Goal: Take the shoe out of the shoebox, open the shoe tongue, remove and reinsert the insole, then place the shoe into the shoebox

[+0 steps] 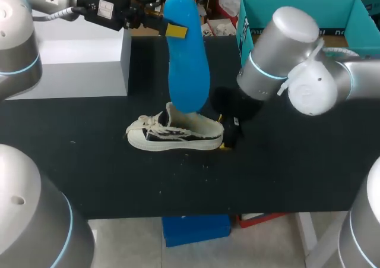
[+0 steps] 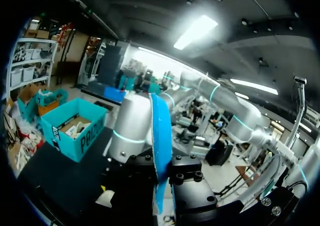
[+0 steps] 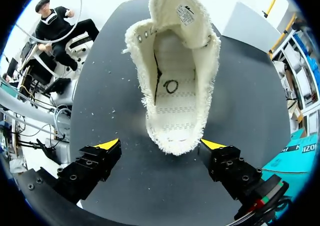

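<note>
A white low-top shoe (image 1: 175, 134) stands upright near the middle of a black table (image 1: 285, 173), toe toward 9 o'clock, outside the teal shoebox (image 1: 249, 24), which stands at about 2 o'clock from it. The left gripper (image 1: 174, 29), at 12 o'clock from the shoe, is clamped on a blue insole (image 1: 187, 60) that hangs upright, its lower end well above the shoe. The right gripper (image 3: 161, 145) sits at the heel, at 3 o'clock, jaws wide apart on either side of it.

Frayed cream canvas shoe (image 1: 178, 136), smooth matt blue insole (image 1: 185, 60), matt black tabletop (image 1: 285, 173), teal cardboard shoebox (image 1: 338, 12)
</note>
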Robot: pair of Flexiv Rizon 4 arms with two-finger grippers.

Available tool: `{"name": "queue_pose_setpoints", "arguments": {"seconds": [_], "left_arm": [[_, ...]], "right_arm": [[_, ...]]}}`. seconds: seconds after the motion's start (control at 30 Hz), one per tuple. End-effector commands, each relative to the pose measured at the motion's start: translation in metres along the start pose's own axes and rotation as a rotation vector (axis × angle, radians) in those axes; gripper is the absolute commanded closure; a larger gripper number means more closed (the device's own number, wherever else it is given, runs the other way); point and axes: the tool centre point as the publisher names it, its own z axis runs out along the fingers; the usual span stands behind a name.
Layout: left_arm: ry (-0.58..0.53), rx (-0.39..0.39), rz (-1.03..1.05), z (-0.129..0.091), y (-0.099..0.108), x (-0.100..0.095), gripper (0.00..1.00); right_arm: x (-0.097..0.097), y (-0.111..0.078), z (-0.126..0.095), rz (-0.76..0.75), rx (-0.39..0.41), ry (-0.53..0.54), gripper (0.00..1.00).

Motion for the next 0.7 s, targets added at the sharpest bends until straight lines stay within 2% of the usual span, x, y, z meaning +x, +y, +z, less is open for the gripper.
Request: {"name": "queue_pose_setpoints", "arguments": {"seconds": [0.03, 0.33, 0.7], "left_arm": [[-0.001, -0.001, 0.001, 0.001, 0.0005, -0.0006, 1.0], [-0.001, -0.001, 0.001, 0.001, 0.0005, -0.0006, 1.0], [-0.001, -0.001, 0.001, 0.001, 0.0005, -0.0006, 1.0]], "right_arm": [[0.0002, 0.0095, -0.0033, 0.006, 0.372, -0.014, 0.0], [-0.0058, 0.0146, -0.008, 0.014, 0.407, -0.029, 0.0], [-0.0082, 0.0132, -0.0069, 0.026, 0.389, -0.038, 0.0]]}}
